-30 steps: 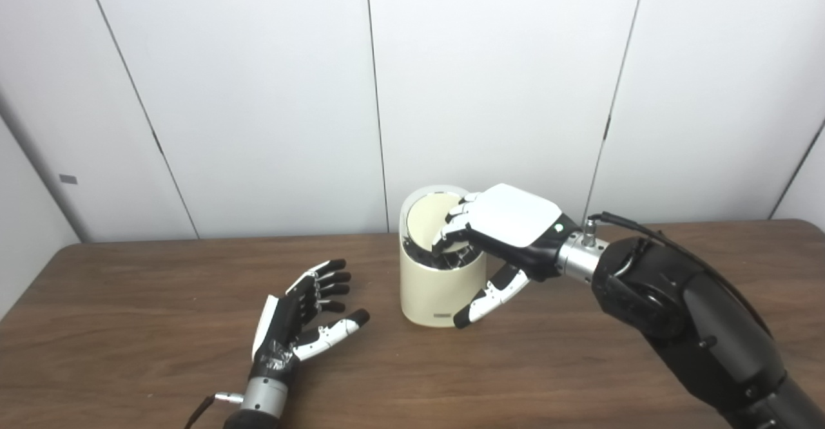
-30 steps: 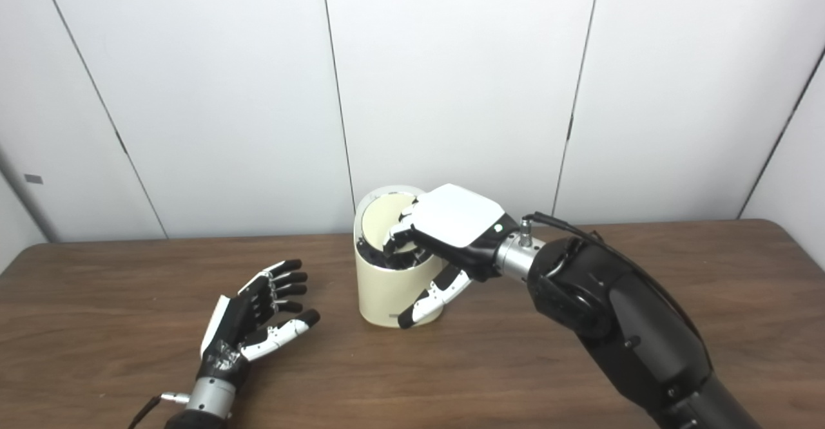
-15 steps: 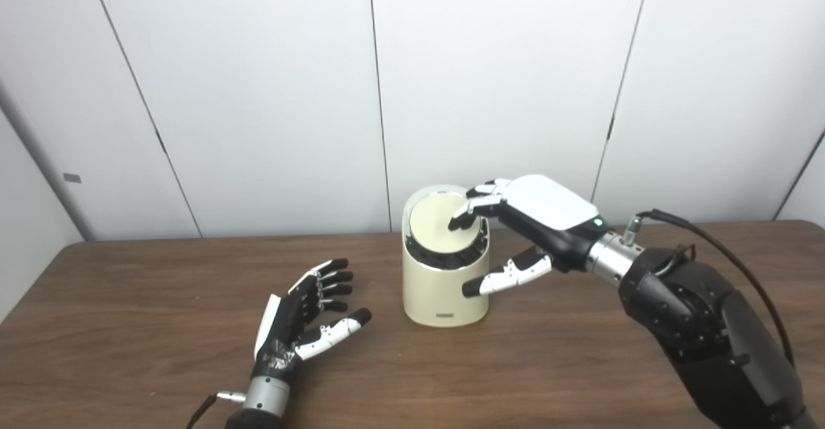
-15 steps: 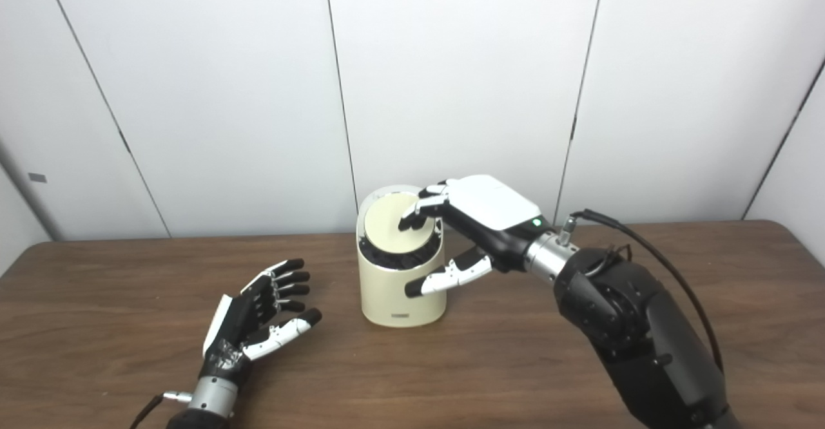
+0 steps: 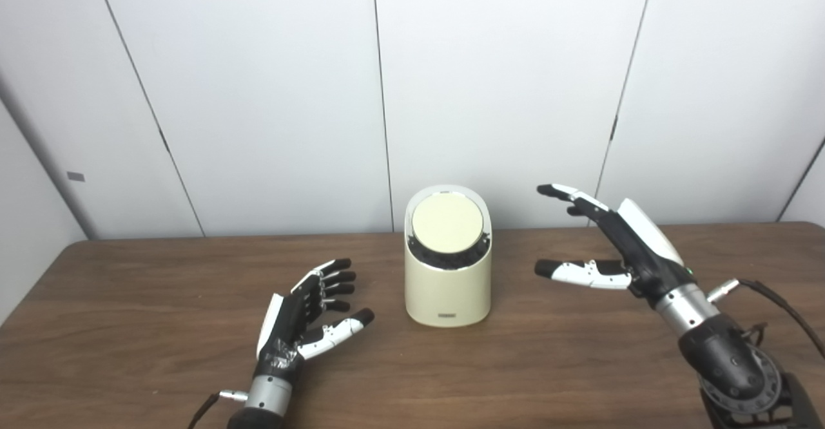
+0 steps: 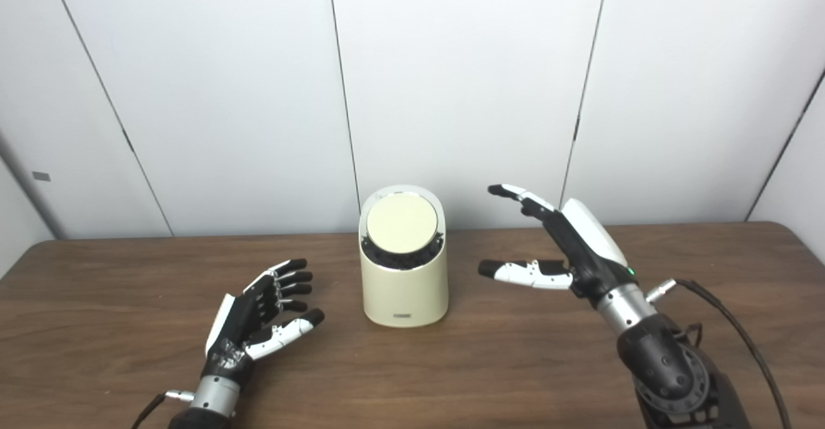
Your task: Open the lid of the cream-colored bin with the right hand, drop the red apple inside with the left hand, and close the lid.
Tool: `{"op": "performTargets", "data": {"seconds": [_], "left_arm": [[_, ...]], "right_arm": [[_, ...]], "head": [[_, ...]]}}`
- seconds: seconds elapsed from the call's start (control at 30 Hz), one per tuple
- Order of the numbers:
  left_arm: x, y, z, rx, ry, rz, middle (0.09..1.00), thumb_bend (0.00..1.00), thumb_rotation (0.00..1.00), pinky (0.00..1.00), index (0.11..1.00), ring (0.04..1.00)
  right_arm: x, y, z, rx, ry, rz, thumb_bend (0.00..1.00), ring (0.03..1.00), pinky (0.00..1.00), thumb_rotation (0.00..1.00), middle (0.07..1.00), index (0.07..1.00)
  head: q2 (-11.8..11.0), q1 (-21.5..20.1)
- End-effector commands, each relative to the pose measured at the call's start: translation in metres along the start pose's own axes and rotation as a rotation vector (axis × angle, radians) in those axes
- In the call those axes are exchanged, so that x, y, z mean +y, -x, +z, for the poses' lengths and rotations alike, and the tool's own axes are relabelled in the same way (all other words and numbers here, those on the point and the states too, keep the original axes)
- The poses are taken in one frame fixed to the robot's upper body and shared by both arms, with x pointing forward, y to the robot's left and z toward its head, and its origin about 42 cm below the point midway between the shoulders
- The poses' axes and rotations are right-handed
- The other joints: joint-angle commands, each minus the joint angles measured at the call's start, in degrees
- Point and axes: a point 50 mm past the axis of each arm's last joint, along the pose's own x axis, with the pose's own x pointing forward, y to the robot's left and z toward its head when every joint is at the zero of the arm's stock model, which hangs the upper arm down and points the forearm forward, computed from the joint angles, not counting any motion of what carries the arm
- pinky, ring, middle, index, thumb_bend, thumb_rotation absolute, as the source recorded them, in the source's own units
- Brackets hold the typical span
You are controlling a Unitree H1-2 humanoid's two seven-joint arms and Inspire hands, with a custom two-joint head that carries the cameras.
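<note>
Brown wood of the bench (image 5: pixel 580 364) fills the lower frame. At lower left the left robot hand (image 5: pixel 303 316) hovers palm-inward, fingers spread, holding nothing. In the centre stands the cream-colored bin (image 5: pixel 448 287), its round lid (image 5: pixel 447 223) seated flat in the rim. No red apple shows anywhere; I'd guess it is inside. To the right the right robot hand (image 5: pixel 612 248) hovers well apart from the bin, fingers splayed and empty. What's left, I'd say, is backing off without brushing the bin.
</note>
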Motion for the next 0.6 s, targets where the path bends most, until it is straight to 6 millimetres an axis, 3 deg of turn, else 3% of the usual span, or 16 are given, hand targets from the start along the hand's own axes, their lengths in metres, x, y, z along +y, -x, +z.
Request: {"op": "performTargets", "data": {"seconds": [0.0,0.23,0.57], "left_arm": [[-0.001,0.006,-0.004,0.004,0.002,0.000,0.763,0.81,0.25,0.63,0.815,0.731],[-0.002,0.005,-0.002,0.001,0.012,-0.018,0.769,0.81,0.23,0.62,0.814,0.722],[-0.002,0.004,0.000,-0.005,0.011,-0.014,0.762,0.80,0.19,0.61,0.806,0.716]], "right_arm": [[-0.007,-0.002,0.001,-0.059,-0.046,-0.059,0.70,0.849,0.78,0.44,0.901,0.890],[0.009,0.021,-0.031,0.003,-0.176,-0.081,0.75,0.855,0.75,0.28,0.900,0.901],[0.032,0.034,-0.043,0.034,-0.276,-0.076,0.76,0.848,0.73,0.24,0.894,0.898]], "head": [[0.0,-0.1],[-0.1,0.0],[-0.6,-0.6]]}}
